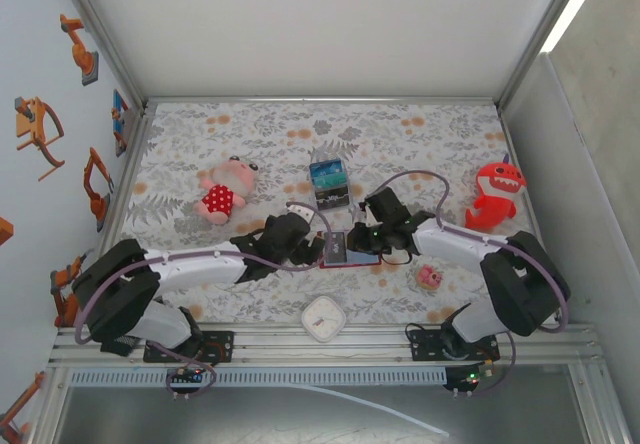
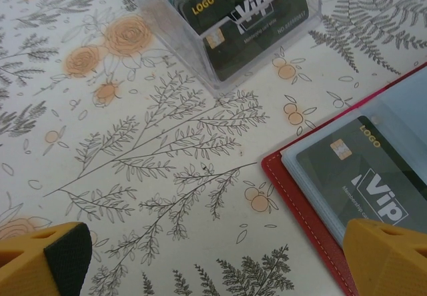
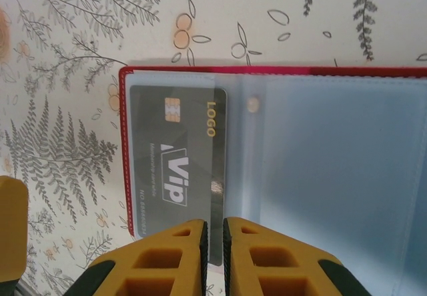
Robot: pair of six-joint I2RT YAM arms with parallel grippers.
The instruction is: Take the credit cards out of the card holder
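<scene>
Overhead view with both wrist views. The card holder (image 1: 347,250) lies open and flat near the middle of the floral worktop (image 1: 250,144), between the two arms. Its red border frames blue-grey clear pockets. One dark credit card (image 3: 177,169), printed "LOGO" and "Vip", sits in the left-hand pocket as the right wrist view shows it.

The right gripper (image 3: 214,243) stands over the near edge of the holder. Its yellow fingers (image 3: 170,259) are drawn almost together, and the near end of the credit card runs into the narrow slit between them.

The left gripper (image 2: 213,269) is spread wide and grips nothing. One fingertip is above the bare cloth and the other overlaps the holder's card pocket.

A clear plastic box (image 2: 212,83) stands just beyond the holder, with a second dark "Vip" card (image 2: 247,16) upright inside.

Set well apart are a pink plush pig (image 1: 225,194), a red shark toy (image 1: 495,192), a small pink toy (image 1: 430,277) and a white clock (image 1: 323,317).
</scene>
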